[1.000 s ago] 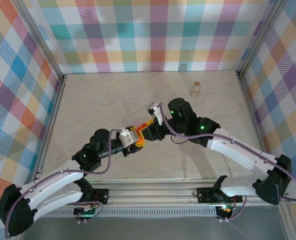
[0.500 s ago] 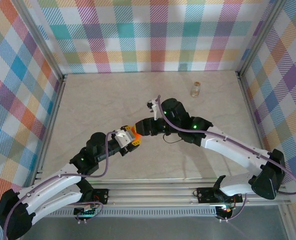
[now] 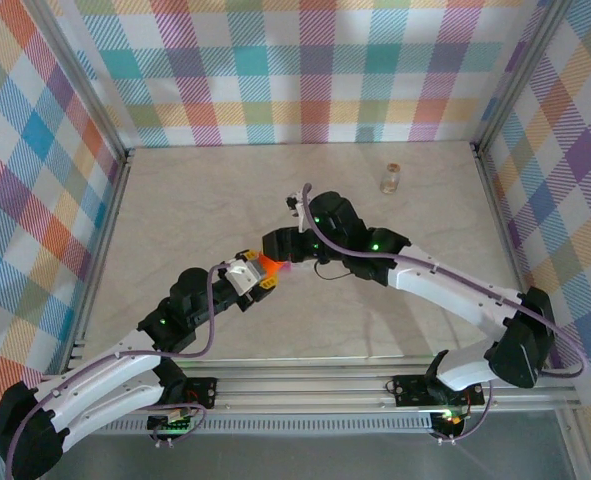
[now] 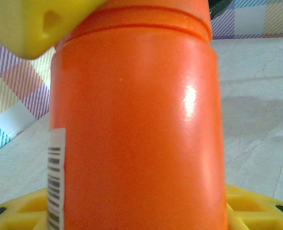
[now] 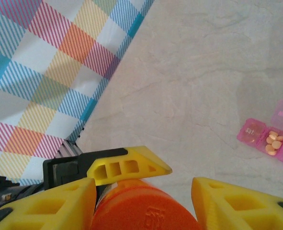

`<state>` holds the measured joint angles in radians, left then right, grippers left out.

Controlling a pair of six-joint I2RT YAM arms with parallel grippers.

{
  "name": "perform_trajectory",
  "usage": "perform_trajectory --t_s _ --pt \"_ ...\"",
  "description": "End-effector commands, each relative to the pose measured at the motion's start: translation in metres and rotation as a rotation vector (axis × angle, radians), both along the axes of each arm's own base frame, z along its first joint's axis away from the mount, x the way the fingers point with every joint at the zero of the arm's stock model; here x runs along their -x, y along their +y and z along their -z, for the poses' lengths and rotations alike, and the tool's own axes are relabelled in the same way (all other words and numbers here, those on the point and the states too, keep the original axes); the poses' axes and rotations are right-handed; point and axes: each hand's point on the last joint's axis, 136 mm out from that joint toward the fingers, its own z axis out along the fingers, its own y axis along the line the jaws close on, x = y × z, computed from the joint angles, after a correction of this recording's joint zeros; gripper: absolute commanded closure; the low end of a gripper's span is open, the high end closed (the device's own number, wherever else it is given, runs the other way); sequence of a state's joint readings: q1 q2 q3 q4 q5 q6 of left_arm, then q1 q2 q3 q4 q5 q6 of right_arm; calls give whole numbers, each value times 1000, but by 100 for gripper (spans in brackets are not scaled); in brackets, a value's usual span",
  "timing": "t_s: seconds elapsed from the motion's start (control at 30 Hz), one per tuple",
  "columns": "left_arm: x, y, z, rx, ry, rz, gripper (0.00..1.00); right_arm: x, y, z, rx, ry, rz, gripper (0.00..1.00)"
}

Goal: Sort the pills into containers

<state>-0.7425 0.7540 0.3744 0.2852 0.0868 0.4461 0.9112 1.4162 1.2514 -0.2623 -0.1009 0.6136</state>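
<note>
While the left gripper (image 3: 262,272) clamps the orange bottle (image 4: 136,134), the right gripper (image 5: 143,191) straddles it with jaws parted; the pink pill box (image 5: 255,132) lies apart on the table (image 5: 203,72), pills (image 5: 274,141) in one cell

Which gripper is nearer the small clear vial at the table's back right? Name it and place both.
Right. The right gripper lies to the front-left of the small clear vial. The left gripper, holding the orange plastic bottle, sits just beyond it, farther front-left.
</note>
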Motion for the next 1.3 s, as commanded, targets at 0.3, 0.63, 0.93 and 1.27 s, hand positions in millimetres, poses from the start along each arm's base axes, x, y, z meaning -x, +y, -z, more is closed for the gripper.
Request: perform_trajectory --t_s 0.3,0.63,0.93,1.27 --pt "22 -22 -57 121 -201 166 100 -33 -3 -22 86 -133 41 44" --pt "21 -24 -48 103 -179 182 100 -12 -47 -78 215 -609 -201 45" --pt "28 -29 -45 114 -165 249 100 68 -61 -63 166 -906 -726 43" --pt "35 -35 -41 91 -137 306 100 89 -62 -48 226 -910 -1042 39"
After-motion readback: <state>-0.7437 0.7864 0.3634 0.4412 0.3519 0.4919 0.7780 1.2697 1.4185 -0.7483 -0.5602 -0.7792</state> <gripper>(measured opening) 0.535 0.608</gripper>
